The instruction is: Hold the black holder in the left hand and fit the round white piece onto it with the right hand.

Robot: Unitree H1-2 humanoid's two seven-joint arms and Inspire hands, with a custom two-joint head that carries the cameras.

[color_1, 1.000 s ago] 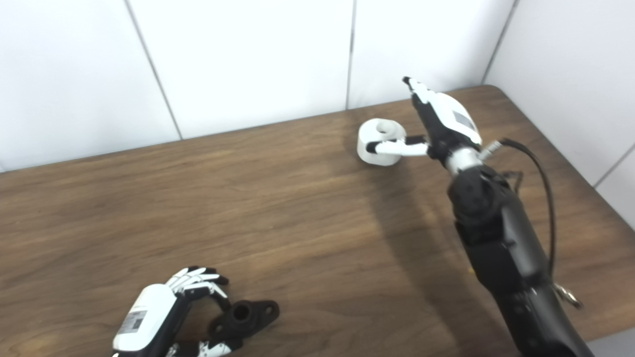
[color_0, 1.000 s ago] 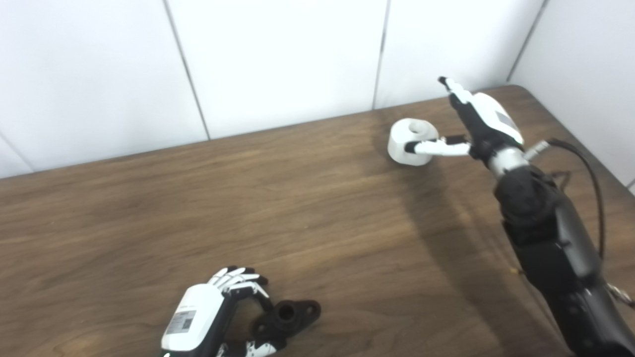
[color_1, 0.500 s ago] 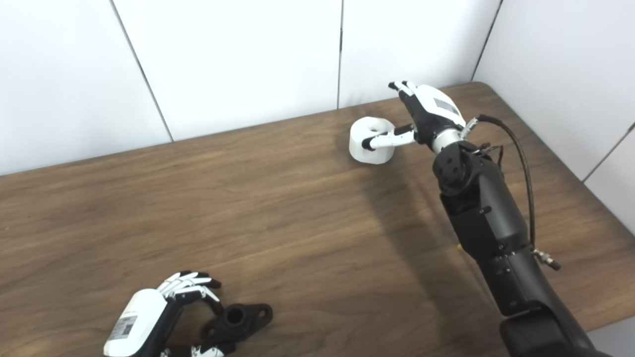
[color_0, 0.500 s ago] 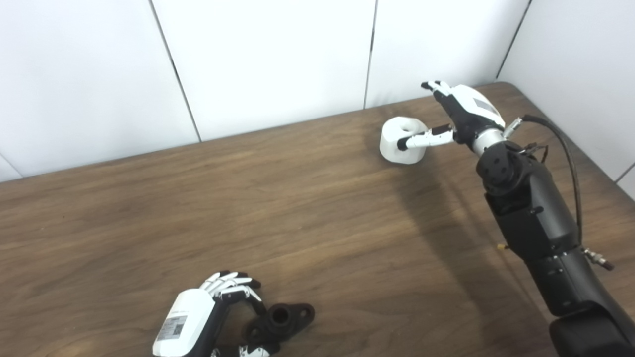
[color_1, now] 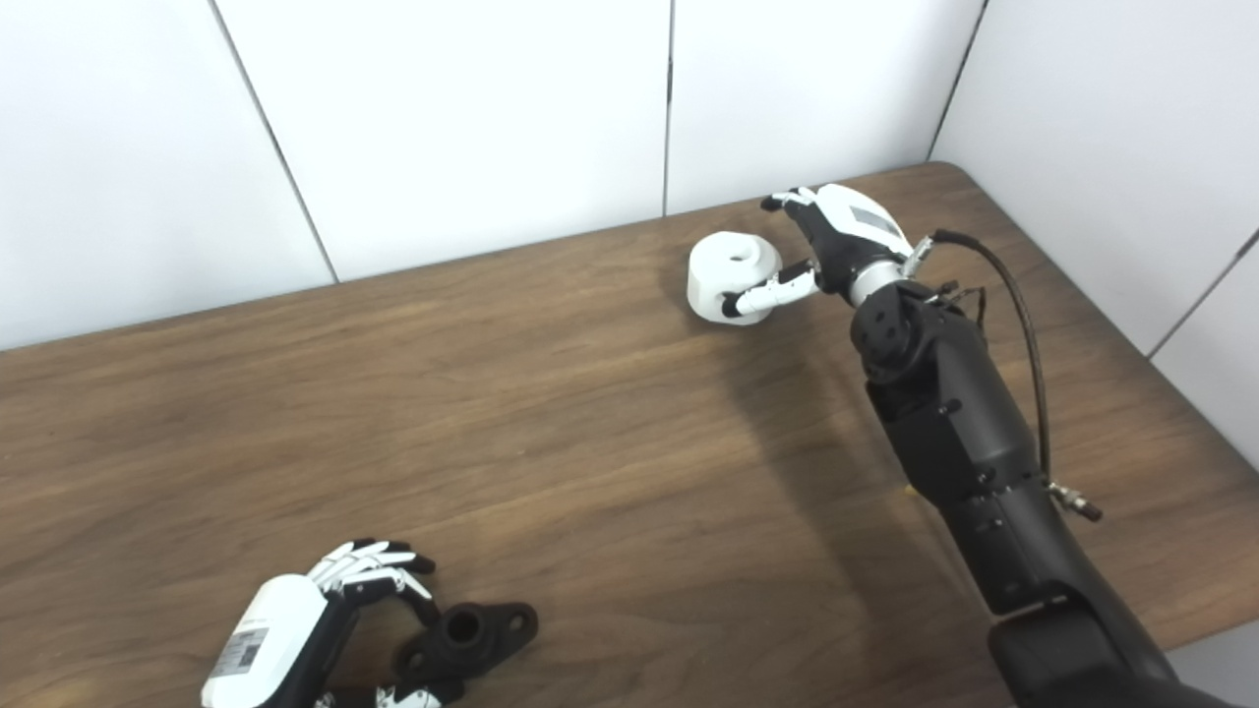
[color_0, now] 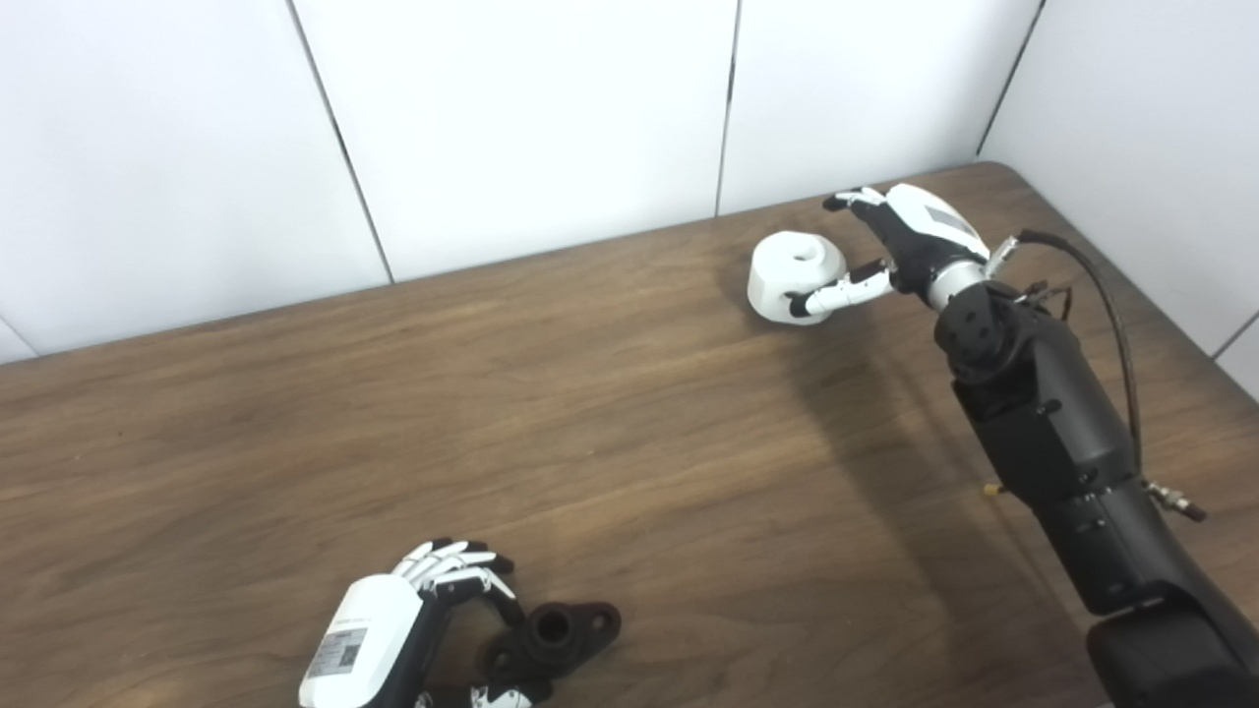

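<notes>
Table seen from above. Black holder laid flat at near edge, cupped by left hand, fingers curled around it. Round white piece set at far right, bracketed by right hand; firm grip cannot be told.

Two adjacent head cameras overlook one table.

I see my right hand open beside the round white piece on the brown worktop. My left hand curls by the black holder.
</notes>
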